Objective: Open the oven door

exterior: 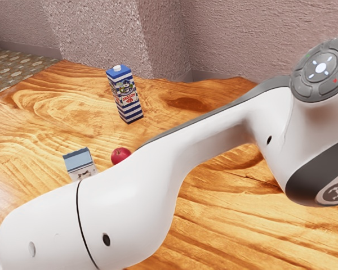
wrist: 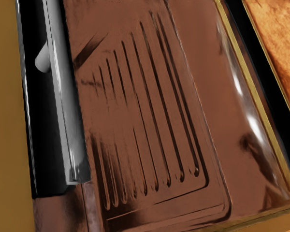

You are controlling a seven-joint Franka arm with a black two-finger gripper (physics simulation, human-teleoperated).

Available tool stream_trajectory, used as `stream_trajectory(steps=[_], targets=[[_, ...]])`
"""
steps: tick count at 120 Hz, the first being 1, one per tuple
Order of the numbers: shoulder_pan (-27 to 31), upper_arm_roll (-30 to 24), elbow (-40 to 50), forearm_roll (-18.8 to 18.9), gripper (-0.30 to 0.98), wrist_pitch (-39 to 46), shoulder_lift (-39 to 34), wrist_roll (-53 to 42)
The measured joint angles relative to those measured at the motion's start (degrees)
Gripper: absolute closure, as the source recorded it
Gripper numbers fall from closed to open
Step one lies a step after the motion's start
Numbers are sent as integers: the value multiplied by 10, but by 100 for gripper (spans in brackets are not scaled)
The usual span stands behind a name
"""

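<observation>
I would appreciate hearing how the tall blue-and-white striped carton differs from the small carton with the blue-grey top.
The tall striped carton has a white cap, while the small carton shows none. The striped carton is banded in blue and white; the small carton is pale below its top. The striped carton is in full view, whereas the white robot arm partly hides the small carton. Both are on the wooden table.

Our smooth white arm [exterior: 135, 208] with rounded casings, a grey strip [exterior: 214, 109] edging it, a thin black seam [exterior: 79, 225] around one casing, dark oval holes [exterior: 106, 239], a round grey button pad [exterior: 307, 89] with glowing bluish-white marks and tiny green and red ones, our dark grey panel [exterior: 312, 174], a round grey badge [exterior: 337, 192] bearing a pale emblem
</observation>
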State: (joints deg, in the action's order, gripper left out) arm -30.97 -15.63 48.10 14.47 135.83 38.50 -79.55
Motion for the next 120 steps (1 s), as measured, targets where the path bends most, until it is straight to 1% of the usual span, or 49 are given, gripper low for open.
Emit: stream_trajectory(steps=[30, 60, 68, 83, 91, 96, 104, 112, 114, 117, 120], targets=[[-5, -13, -7, -7, 2, -26, 0, -27], [-14, -12, -24, -19, 2, 2, 27, -45], [-14, -13, -29, -22, 0, 8, 35, -49], [-10, -10, -32, -36, -1, 31, 47, -51], [-8, -9, -33, -40, -9, 42, 61, -51], [-7, -10, -33, -39, -12, 47, 66, -50], [-7, -9, -32, -41, -10, 48, 69, -47], [-24, 9, -29, -50, 0, 22, 54, -36], [-33, 19, -28, -54, -3, 9, 48, -31], [-52, 35, -25, -54, -14, -13, 37, -23], [-76, 53, -8, -53, -6, -38, 20, -13]])
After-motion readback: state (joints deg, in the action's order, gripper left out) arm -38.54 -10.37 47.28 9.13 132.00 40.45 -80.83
